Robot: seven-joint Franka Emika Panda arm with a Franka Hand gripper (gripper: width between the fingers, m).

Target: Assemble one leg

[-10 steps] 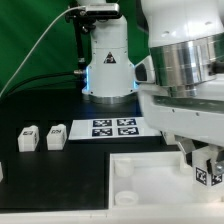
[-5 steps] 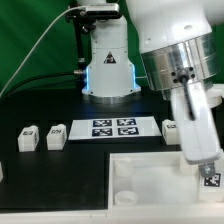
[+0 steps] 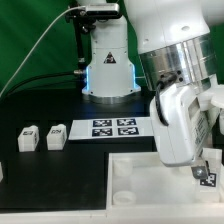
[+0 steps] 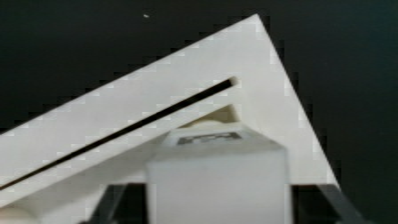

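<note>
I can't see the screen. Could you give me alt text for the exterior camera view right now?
A large white robot arm reaches down at the exterior view's right, its gripper holding a small tagged white leg over a white tray-like panel. Two more legs lie on the black table at the left, beside the flat marker board.

— What sort of place is this?
— A robotics lab. The arm's white base [image 3: 108, 62] stands on a black surface [image 3: 40, 105] against a green backdrop [image 3: 35, 30].
— Anything else?
— Just in front of that base lies the marker board [image 3: 113, 127], and tagged white blocks [image 3: 42, 137] sit nearby.
</note>
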